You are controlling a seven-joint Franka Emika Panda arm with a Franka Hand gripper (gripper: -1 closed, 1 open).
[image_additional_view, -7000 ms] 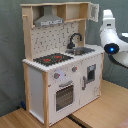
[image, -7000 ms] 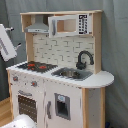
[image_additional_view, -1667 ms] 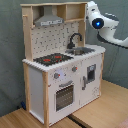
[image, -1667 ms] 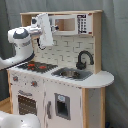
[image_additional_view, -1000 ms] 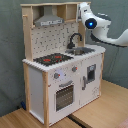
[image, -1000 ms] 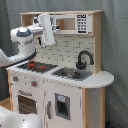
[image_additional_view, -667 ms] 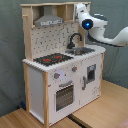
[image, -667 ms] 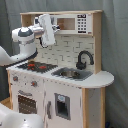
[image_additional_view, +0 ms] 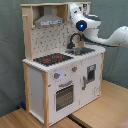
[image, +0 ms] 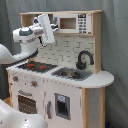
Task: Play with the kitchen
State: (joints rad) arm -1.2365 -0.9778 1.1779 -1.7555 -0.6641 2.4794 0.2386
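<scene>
Grey curtain backdrop was noted behind the kitchen [image: 60,85]. Gripper [image: 47,27] was raised near the grey hood [image_additional_view: 49,19]; approach step judged, target selection needed next. Jaws were set to close.

1. No words, brands or numbers are showing clearly enough to be read anywhere on the kitchen [image: 60,92] in either exterior view.
2. The dark panel [image: 82,23] on the upper cabinet in the first exterior view is showing rows of small light marks, but they are blurring together and cannot be read.
3. The knobs [image_additional_view: 56,76] on the front in the second exterior view are showing no legible markings.
</scene>
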